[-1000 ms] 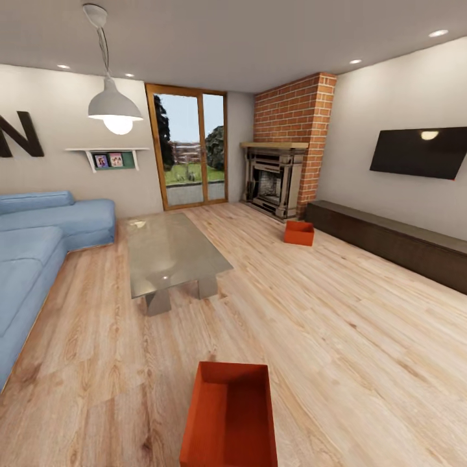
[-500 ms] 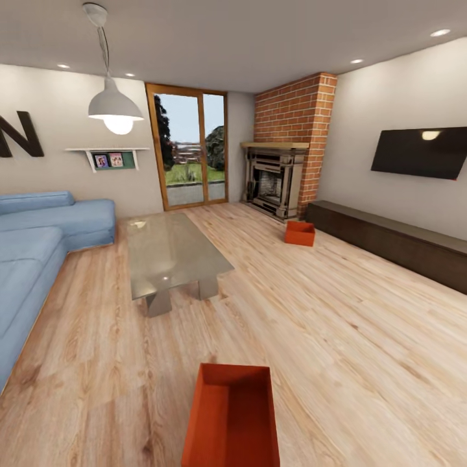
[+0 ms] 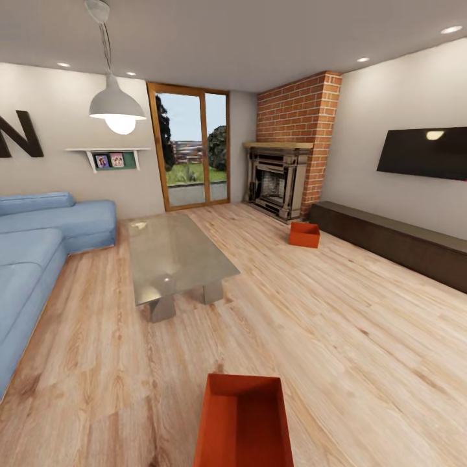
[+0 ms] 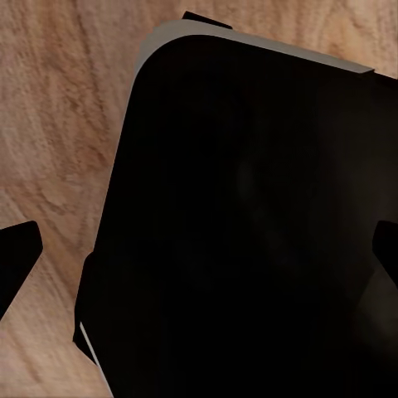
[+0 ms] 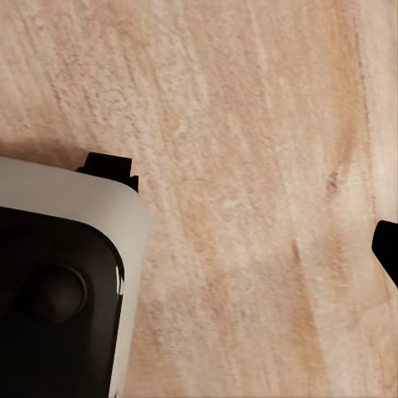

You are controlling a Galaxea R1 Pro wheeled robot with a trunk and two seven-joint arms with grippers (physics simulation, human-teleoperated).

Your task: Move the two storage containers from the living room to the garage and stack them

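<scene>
Since a second ago the whole head view has slid a little: the fireplace (image 3: 280,179), the wall screen (image 3: 425,154) and the far bin sit slightly more to the right, and the near bin lies lower in the picture, which reads as the camera moving and not the things. Two storage containers are in sight, both on the light wood-plank floor (image 3: 337,324) of the living room: the near storage container (image 3: 243,421) lies open-side up at the bottom of the head view, and the far storage container (image 3: 304,235) rests near the fireplace, just beside the long dark cabinet (image 3: 395,241). One glass coffee table (image 3: 175,253), one blue sofa (image 3: 39,246) and one hanging lamp (image 3: 117,107) show. The wrist views show dark robot parts over wood planks; whether either gripper is apart or together cannot be told.
</scene>
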